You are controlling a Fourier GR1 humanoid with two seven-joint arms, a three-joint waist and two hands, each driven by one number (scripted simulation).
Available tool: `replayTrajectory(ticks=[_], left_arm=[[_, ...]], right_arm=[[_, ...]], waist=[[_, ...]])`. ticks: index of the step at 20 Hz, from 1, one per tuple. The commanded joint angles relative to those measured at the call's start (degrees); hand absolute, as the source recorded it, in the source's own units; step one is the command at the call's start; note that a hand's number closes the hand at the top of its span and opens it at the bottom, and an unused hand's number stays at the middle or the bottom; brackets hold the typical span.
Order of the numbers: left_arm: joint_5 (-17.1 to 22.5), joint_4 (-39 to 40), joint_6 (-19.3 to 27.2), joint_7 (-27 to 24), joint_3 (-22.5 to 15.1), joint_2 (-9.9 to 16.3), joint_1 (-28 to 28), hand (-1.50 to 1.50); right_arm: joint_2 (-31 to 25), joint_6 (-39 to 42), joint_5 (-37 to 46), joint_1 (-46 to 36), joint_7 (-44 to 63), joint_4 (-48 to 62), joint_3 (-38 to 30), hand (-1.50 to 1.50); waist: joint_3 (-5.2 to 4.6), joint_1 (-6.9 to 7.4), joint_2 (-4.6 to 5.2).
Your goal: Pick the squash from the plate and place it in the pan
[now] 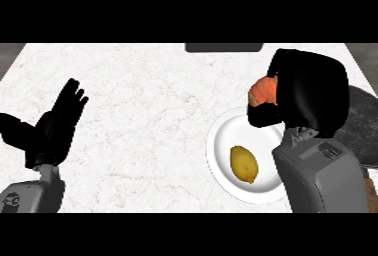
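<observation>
Right hand [295,95] curls around an orange squash [263,91] above the white plate [221,150]; left hand [59,120] rests spread.

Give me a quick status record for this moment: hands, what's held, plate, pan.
right hand: curled round an orange squash, lifted above the plate's far edge
left hand: open, fingers up, resting at the view's left
plate: white, holds a yellow, lemon-like item
pan: dark, right of the plate, mostly hidden by the right arm
squash in pan: not yet
counter: pale marble
</observation>
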Motion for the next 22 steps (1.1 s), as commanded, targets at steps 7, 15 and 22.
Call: replayTrajectory(ticks=[7,15,22], left_arm=[[-1.0,1.5,-1.1,-3.2,0.0,-1.3,0.7,0.0],[-1.1,-2.4,-1.2,-0.9,0.2,-1.0,2.6,0.0],[0.1,2.3,-4.0,-3.4,2.8,0.4,1.1,0.0]], right_arm=[[-9.0,-6.5,-4.7,3.7,-4.5,-1.6,-15.0,1.5],[-20.0,-16.4,-13.9,8.3,-17.6,6.0,-29.9,1.5],[-23.9,-27.1,-22.0,13.4,-32.2,19.9,-36.2,1.5]], waist=[[0.07,0.48,0.47],[0.1,0.72,0.48],[0.08,0.57,0.58]])
